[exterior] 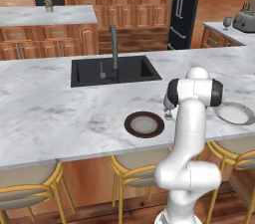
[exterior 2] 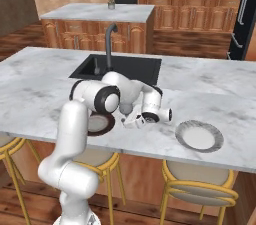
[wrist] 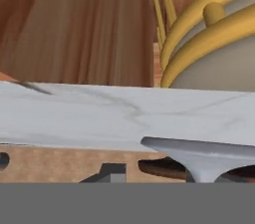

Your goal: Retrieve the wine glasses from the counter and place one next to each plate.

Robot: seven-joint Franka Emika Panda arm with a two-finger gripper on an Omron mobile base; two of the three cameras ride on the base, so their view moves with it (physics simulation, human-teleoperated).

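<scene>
- Progress check: one wine glass (exterior: pixel 168 104) is on the island top (exterior: pixel 50 113), just right of the dark brown plate (exterior: pixel 144 124) near the front edge. In the hand view its round foot (wrist: pixel 199 152) looks like it's resting on the marble, so I'd call the first placement about done.
- Your gripper (exterior 2: pixel 134 120) is low over that spot, right by the glass. I honestly can't tell whether the fingers are spread or pinching the stem, because the arm and hand cover them from both base cameras.
- What's left: the second wine glass (exterior: pixel 227 21) sits on the short counter (exterior: pixel 219 28) off to the far right, near its left end and just beside the toaster (exterior: pixel 245 20).
- That one needs to go next to the light grey-white plate (exterior: pixel 234 113), which is near the island's front edge toward the right end and has nothing beside it yet.
- Other stuff: the black sink (exterior: pixel 89 71) and faucet (exterior: pixel 114 44) are behind the plates, well apart from them. Yellow-framed stools (exterior: pixel 134 163) are tucked under the front edge.
- Watch out when you pull back, since the placed glass is close to your own gripper and could get knocked, I reckon.
</scene>
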